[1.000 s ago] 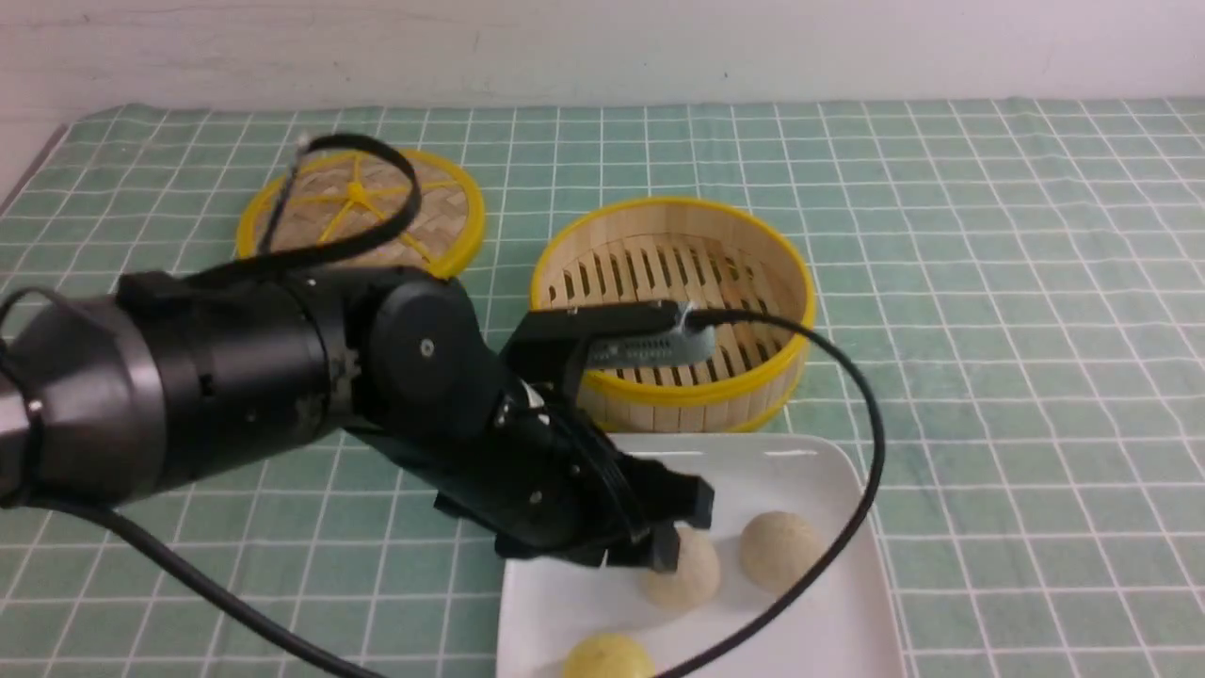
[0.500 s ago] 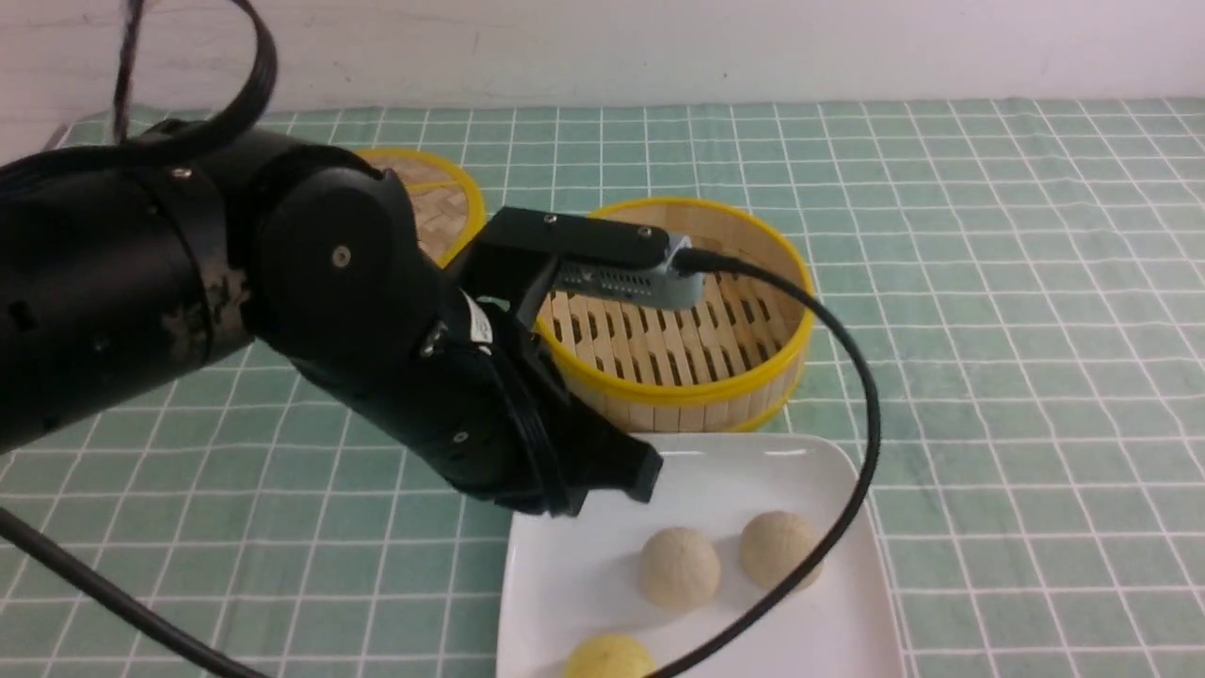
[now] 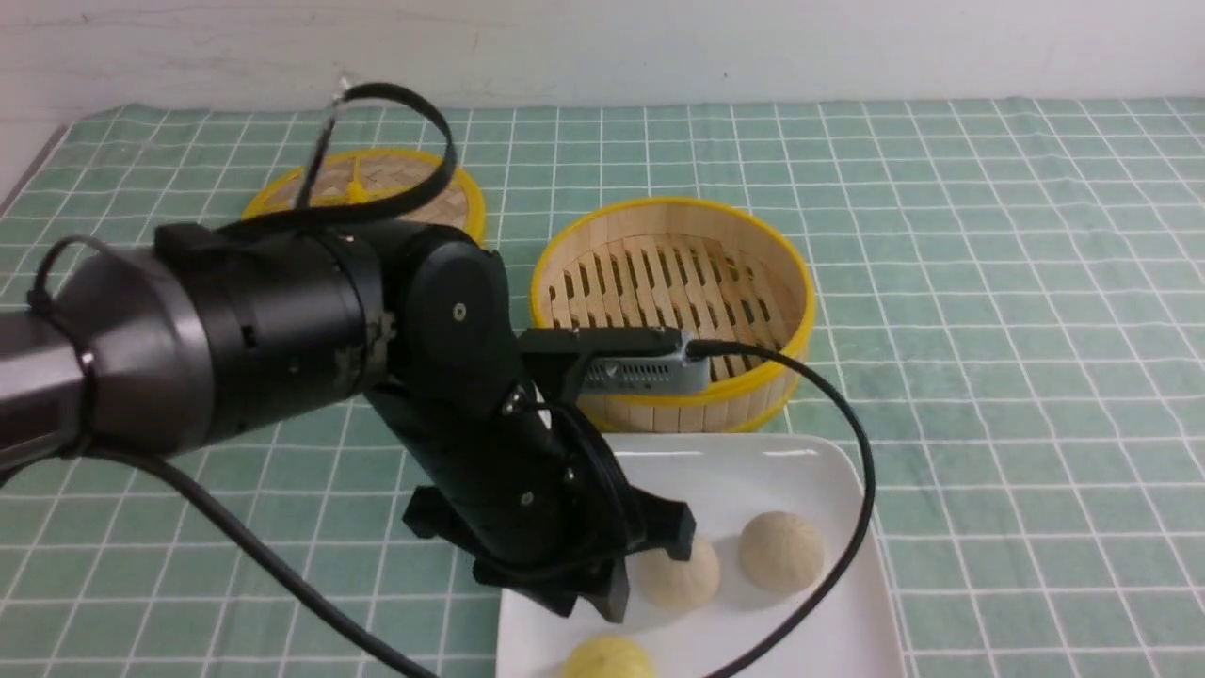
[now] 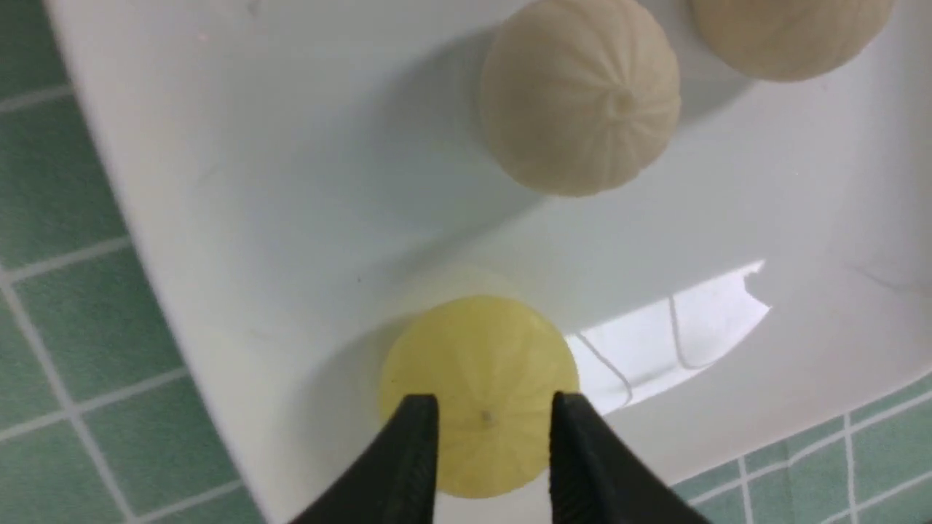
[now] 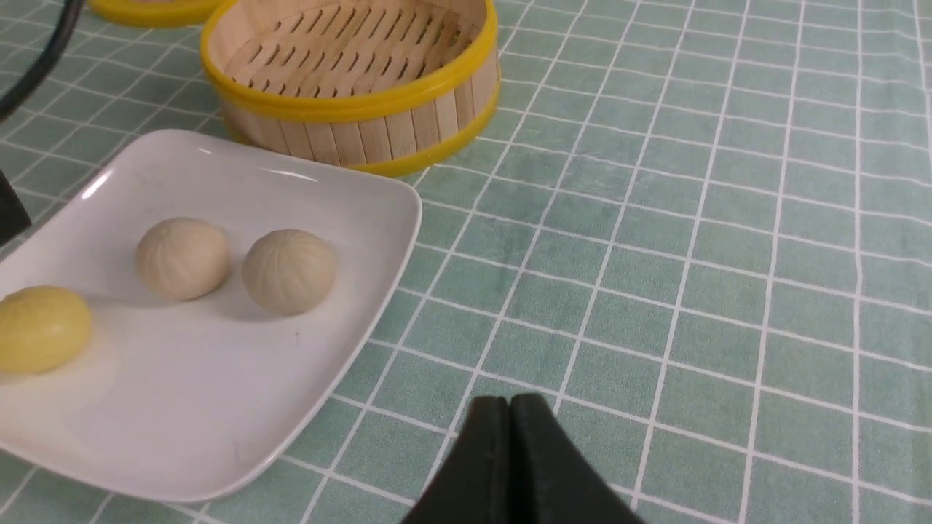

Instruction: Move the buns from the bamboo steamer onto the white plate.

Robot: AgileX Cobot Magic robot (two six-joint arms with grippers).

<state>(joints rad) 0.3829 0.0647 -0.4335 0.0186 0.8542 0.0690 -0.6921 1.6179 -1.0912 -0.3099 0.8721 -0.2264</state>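
Green-checked tabletop (image 3: 988, 282), white wall behind. Bamboo steamer (image 3: 673, 218) noted empty. Three buns (image 3: 779, 551) listed on white plate (image 3: 753, 471). Left hand (image 4: 493, 399) poised directly over yellow bun (image 4: 477, 342), jaws parted, nothing gripped. Right hand (image 5: 510, 404) pinched closed, well apart. Transfer judged incomplete.

Light: you have bright, even, diffuse light in all three views.
Glare: on the white plate (image 3: 800, 490) you see thin white streaks along its far rim. In the left wrist view a hard-edged bright patch sits on the plate next to the yellow bun (image 4: 488, 364).
Shadows: soft and grey on the plate beside the beige buns (image 5: 182, 258), with a broader one across the plate in the left wrist view.
Focus: your front view is soft and grainy. Both wrist views keep the plate sharp, while the dark tips of the left gripper (image 4: 495, 399) and right gripper (image 5: 510, 400) blur.
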